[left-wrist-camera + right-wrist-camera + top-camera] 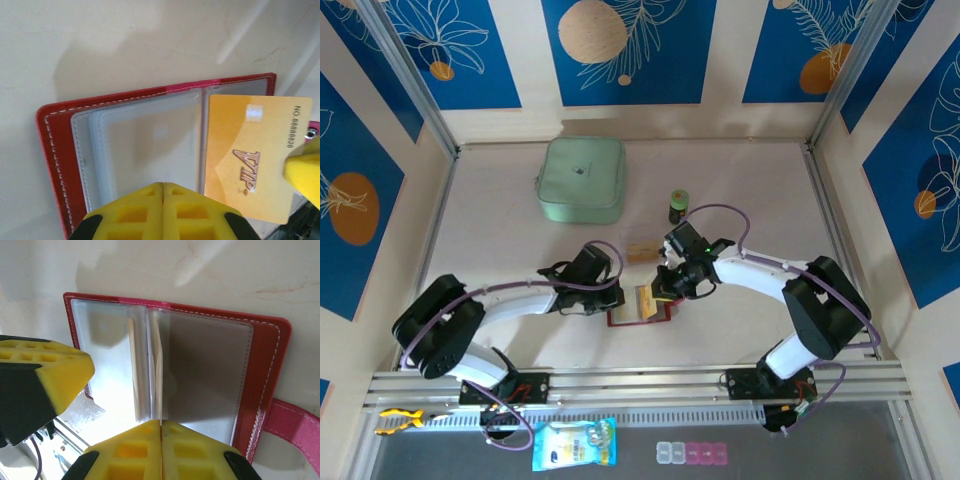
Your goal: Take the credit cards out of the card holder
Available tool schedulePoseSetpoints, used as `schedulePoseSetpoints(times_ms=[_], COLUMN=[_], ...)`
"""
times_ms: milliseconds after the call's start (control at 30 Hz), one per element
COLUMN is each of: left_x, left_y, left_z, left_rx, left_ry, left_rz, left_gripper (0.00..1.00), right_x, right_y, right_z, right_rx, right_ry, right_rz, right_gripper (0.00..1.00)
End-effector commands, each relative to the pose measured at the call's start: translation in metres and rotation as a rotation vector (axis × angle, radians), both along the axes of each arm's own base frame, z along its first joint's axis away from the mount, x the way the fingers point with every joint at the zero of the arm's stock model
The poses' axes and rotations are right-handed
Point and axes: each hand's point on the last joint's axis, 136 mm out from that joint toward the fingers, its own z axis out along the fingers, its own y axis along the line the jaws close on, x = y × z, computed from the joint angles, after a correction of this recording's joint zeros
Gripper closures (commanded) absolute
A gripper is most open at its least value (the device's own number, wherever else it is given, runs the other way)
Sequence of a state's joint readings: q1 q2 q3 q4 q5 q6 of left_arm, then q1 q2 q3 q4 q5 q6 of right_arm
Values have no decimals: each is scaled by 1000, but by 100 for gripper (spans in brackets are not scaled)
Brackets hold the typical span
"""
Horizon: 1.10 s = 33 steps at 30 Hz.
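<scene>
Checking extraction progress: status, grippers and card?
Left gripper shut, over open card holder. Right gripper slightly open on orange credit card, above its pockets. Second tan card lies beyond holder. Nothing blocking.

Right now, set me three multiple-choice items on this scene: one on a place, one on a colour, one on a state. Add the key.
1. The mint-green case lies: A) beyond the card holder, to the left; B) on top of the card holder; C) between the arm bases.
2. The VIP credit card is: A) blue; B) white; C) orange-gold.
3. The card holder is: A) shut and strapped; B) open, clear pockets showing; C) rolled up.
Key: 1 A, the top view shows it farther back and left; 2 C, the left wrist view shows its face; 3 B, both wrist views show it lying open.
</scene>
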State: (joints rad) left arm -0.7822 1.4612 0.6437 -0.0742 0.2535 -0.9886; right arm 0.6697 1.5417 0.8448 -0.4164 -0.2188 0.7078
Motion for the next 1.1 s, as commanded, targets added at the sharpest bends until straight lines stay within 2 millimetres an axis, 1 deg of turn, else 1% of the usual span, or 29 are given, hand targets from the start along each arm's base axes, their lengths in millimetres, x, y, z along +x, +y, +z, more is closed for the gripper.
schedulePoseSetpoints(times_ms=[0,133,467,700,900,1067], left_x=[-3,-3,-4,-3,-2,1], left_y=[1,2,0,2,6,13], left_z=[7,9,10,10,12,18], left_rx=[-1,-4,-13,-19,-23,-27], left_ry=[-7,-15,-20,-21,-28,-51], left_rz=[-8,-10,-26,-25,-18,-4], left_gripper=[98,98,97,97,97,97], right_x=[0,-1,-4,-3,0,3], right_y=[1,4,8,9,8,4], right_z=[1,2,3,5,11,23], right_rx=[-33,-41,-58,-74,-80,-91], right_ry=[9,10,14,9,-10,-40], right_rz=[-2,-5,-10,-16,-23,-12], right_gripper=[87,85,85,88,91,92])
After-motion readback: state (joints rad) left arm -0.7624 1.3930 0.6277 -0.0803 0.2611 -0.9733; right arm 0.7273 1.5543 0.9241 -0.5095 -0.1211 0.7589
